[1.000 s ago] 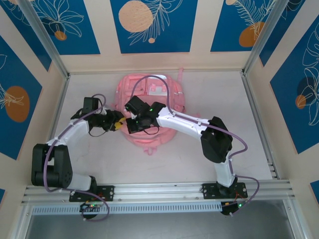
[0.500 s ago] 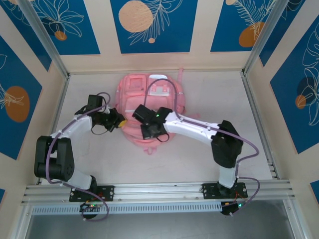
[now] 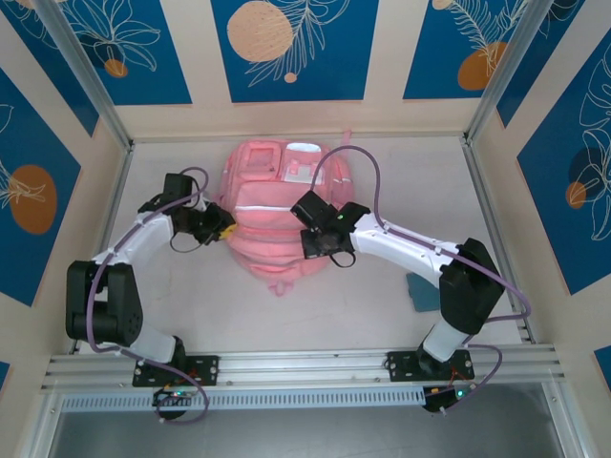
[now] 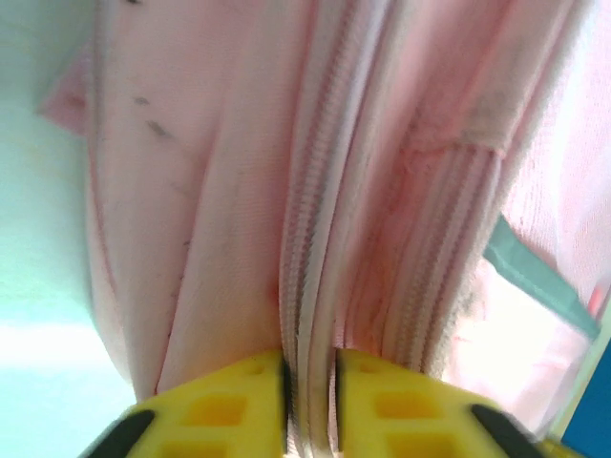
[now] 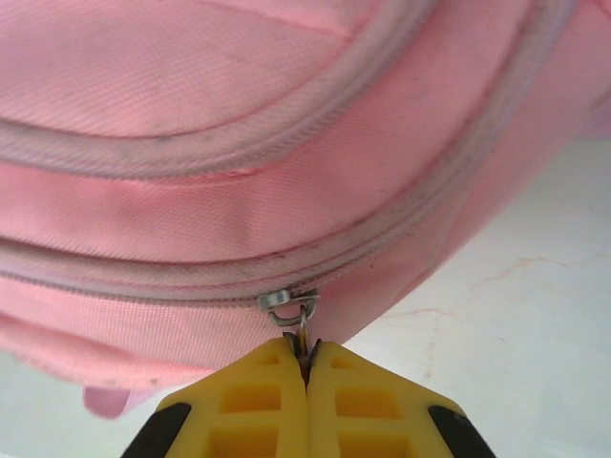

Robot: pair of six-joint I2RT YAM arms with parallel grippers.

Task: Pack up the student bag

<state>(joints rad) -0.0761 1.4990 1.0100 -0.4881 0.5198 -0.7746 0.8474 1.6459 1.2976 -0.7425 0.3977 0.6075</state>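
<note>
Bag [image 3: 277,215] flat on table [image 3: 191,305], lying btwn the two grippers. L gripper [image 4: 310,367]: jaws narrow, nipping bag's zip seam [image 4: 305,239], which runs straight ahead of the tips. R gripper [image 5: 306,358]: jaws closed tight on zip pull [image 5: 304,326]; slider [image 5: 284,300] just ahead of tips, bag body beyond.

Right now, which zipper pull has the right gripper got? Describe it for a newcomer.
Find the pink student bag lying in the middle of the table. Along its near right edge runs a pale zipper line carrying a small metal slider. The zipper pull is the thin tab hanging from that slider, the part pinched between the right gripper's yellow fingers.
</note>
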